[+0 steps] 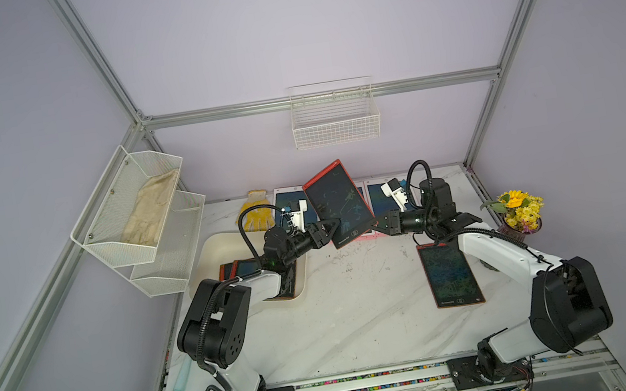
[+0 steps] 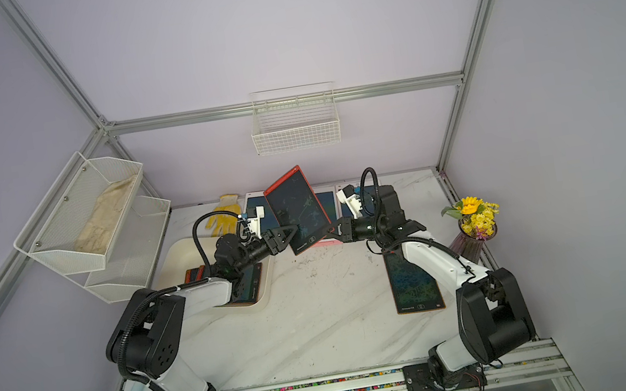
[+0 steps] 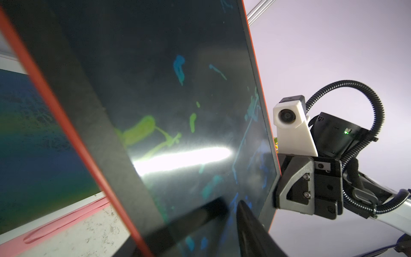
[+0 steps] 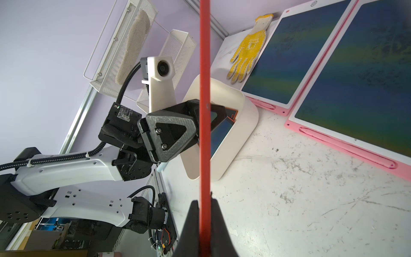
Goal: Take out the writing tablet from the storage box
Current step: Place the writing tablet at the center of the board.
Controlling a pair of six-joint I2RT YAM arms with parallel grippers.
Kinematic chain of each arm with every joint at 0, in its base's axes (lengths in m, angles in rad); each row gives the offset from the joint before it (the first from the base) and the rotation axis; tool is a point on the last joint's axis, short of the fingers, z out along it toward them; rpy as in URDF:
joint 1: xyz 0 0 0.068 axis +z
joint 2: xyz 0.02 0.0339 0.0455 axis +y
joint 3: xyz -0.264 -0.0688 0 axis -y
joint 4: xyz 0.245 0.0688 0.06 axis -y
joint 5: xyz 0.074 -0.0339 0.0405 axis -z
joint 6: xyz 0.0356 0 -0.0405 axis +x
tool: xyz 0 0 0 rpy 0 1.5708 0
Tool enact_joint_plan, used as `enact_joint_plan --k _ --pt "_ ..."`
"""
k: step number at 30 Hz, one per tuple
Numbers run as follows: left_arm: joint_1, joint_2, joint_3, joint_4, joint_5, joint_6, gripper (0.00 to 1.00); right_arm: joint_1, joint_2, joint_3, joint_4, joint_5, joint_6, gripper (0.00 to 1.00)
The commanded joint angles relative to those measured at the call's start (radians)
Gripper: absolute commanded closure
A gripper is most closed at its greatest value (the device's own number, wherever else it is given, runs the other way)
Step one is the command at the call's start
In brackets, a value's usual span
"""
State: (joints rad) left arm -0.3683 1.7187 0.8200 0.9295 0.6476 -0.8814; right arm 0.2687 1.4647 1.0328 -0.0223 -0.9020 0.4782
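Observation:
A red-framed writing tablet (image 1: 339, 201) (image 2: 296, 207) hangs tilted in the air above the middle back of the table, dark screen up. My right gripper (image 1: 375, 224) (image 4: 205, 202) is shut on its lower right edge; in the right wrist view the red edge (image 4: 205, 89) runs straight between the jaws. My left gripper (image 1: 333, 229) (image 2: 293, 235) straddles the opposite edge, one finger (image 3: 246, 227) standing just off the screen (image 3: 178, 111), the other hidden behind it. The cream storage box (image 1: 222, 248) (image 2: 182, 258) (image 4: 244, 124) lies at the left under my left arm, with more tablets (image 1: 246, 267) inside.
An orange-framed tablet (image 1: 449, 275) lies on the table under my right arm. Pink-and-white tablets (image 1: 287, 204) and a yellow glove (image 1: 257, 213) lie along the back wall. A flower vase (image 1: 519, 210) stands far right. A mesh shelf (image 1: 137, 214) and a wire basket (image 1: 336, 121) hang on the walls.

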Motion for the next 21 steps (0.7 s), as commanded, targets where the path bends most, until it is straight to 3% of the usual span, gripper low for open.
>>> enact_joint_plan --k 1,3,10,21 --pt "-0.009 -0.003 0.013 0.145 0.056 -0.009 0.54 0.000 0.030 -0.013 0.027 -0.008 -0.003 1.00" --pt "-0.009 0.010 0.026 0.166 0.074 -0.024 0.60 0.000 0.039 -0.013 0.027 -0.004 -0.004 1.00" --pt "0.002 0.042 0.031 0.274 0.124 -0.105 0.68 -0.014 0.057 -0.013 0.027 -0.002 -0.008 0.99" --pt "0.006 0.048 0.027 0.287 0.153 -0.137 0.85 -0.020 0.105 -0.005 0.027 -0.037 -0.036 0.82"
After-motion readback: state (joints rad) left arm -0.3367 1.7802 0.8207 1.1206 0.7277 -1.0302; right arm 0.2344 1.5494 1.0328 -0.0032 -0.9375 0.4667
